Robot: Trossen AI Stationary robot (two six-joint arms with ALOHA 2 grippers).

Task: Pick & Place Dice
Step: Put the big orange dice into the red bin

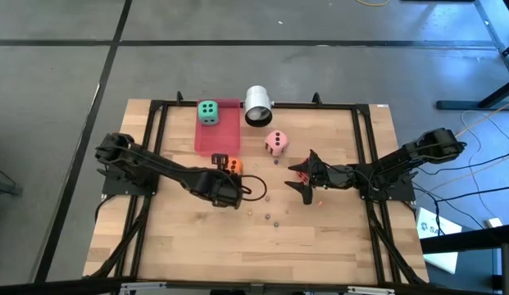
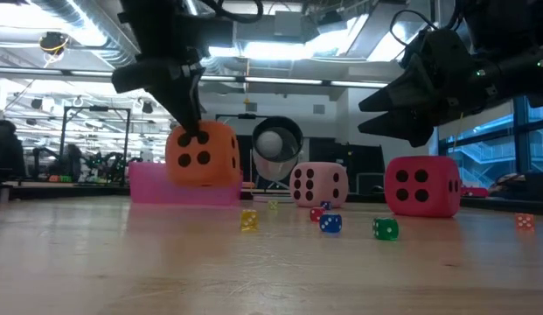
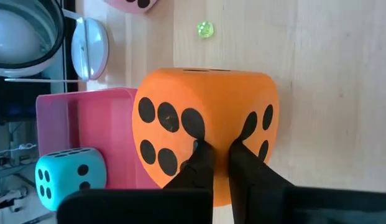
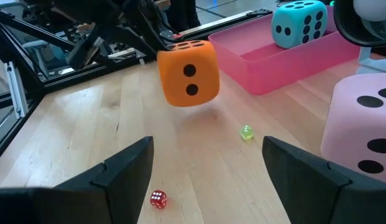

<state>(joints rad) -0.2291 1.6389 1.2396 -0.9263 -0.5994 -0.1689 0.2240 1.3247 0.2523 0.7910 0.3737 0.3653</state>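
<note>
pink tray (image 1: 206,139), white cylinder (image 1: 258,105), tiny dice (image 2: 386,229) on wooden table (image 1: 336,229)

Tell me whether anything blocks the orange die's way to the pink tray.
Nothing visible does. The left gripper holds the orange die lifted just beside the pink tray, with only bare table between; the green die sits in the tray's far end.

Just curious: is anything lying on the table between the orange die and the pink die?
Only a tiny green die on bare wood, seen in the right wrist view, between the orange die and pink die.
</note>
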